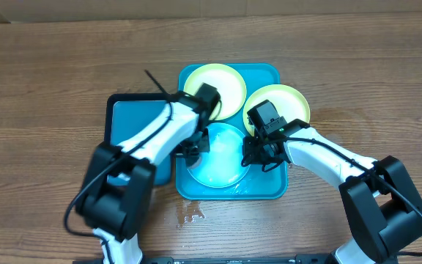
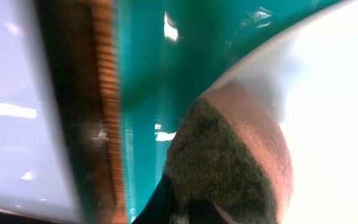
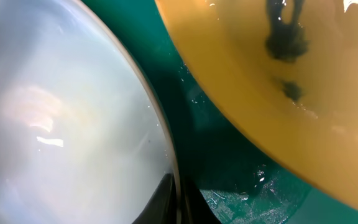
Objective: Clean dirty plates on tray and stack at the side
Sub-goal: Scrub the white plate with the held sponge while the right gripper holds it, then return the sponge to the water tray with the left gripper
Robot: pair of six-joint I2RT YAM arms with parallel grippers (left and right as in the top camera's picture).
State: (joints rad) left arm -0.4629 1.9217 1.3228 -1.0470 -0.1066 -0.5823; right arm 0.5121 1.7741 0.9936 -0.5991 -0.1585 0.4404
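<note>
The teal tray [image 1: 269,187] holds three plates. One yellow-green plate [image 1: 226,82] lies at the back left. Another [image 1: 288,101] lies at the back right over the tray's rim and carries dark teal smears in the right wrist view [image 3: 278,81]. The front plate [image 1: 222,165] looks pale white. My left gripper [image 1: 194,149] is shut on a dark green and brown sponge [image 2: 229,162], which presses on that plate's left edge [image 2: 334,93]. My right gripper [image 1: 258,155] is shut on the plate's right rim, with one finger on each side of it [image 3: 178,199].
A smaller black-rimmed blue tray [image 1: 134,121] lies just left of the teal tray, with a strip of wood [image 2: 104,93] between them. Water drops [image 1: 189,213] sit on the wooden table in front of the tray. The tray floor [image 3: 241,193] is wet.
</note>
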